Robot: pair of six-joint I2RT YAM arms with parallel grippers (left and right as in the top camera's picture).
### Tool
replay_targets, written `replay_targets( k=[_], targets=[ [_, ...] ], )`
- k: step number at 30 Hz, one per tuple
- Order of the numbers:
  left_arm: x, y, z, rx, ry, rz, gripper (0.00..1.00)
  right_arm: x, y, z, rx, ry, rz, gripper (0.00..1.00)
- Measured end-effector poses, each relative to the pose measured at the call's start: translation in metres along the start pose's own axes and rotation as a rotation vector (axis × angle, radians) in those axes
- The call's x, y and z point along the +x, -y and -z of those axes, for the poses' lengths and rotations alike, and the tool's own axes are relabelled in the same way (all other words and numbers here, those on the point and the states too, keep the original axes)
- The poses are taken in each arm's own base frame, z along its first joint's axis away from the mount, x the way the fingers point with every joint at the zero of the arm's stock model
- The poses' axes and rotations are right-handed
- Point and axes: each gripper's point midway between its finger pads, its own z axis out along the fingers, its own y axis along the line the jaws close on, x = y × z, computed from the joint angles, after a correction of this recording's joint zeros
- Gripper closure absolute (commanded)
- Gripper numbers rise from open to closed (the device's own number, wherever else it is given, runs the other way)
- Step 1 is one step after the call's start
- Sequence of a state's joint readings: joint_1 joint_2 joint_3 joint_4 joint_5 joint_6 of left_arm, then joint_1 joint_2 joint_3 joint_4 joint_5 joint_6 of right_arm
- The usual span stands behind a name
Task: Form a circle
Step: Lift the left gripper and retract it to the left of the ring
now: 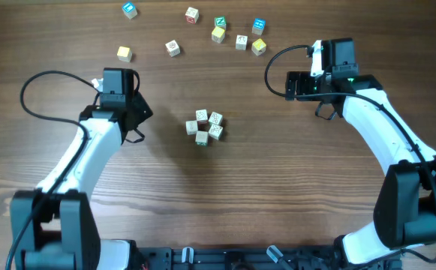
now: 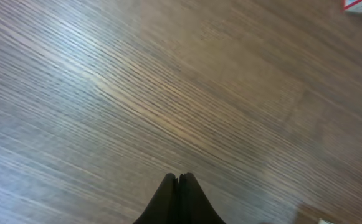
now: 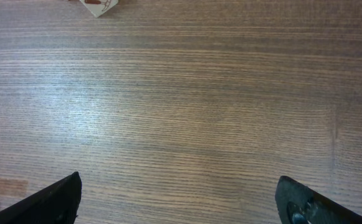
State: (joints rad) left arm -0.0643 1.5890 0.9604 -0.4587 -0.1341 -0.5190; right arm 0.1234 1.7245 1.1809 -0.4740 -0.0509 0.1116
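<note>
Circle (image 1: 206, 127): five small pale wooden cubes packed in a tight ring.
Faces: printed marks, apparently red or green; too small to read.
Pose: flat, turned at differing angles, neighbours touching or nearly so.
Position: mid-tabletop (image 1: 278, 195).

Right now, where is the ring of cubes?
In the overhead view, the ring of cubes sits in the middle of the table, between the left gripper and right gripper, with loose cubes beyond it.
</note>
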Motion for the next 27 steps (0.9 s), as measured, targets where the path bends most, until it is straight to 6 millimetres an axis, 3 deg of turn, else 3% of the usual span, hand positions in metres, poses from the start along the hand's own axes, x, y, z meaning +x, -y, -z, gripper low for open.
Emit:
replay_targets(
  k=[5,8,18,22,27],
  targets=[
    [0.006,0.012,-0.018,0.054,-0.037,-0.013,0.96,0.0,0.0,0.0,0.0,0.0,0.0,0.0],
    [0.009,0.029,-0.017,0.145,-0.061,-0.039,0.96,0.0,0.0,0.0,0.0,0.0,0.0,0.0],
    [0.023,0.038,-0.015,0.184,-0.115,-0.062,0.96,0.0,0.0,0.0,0.0,0.0,0.0,0.0],
    [0.03,0.054,-0.012,0.213,-0.112,-0.103,0.96,0.0,0.0,0.0,0.0,0.0,0.0,0.0],
    [0.027,0.06,-0.012,0.228,-0.095,-0.109,0.96,0.0,0.0,0.0,0.0,0.0,0.0,0.0]
  ],
)
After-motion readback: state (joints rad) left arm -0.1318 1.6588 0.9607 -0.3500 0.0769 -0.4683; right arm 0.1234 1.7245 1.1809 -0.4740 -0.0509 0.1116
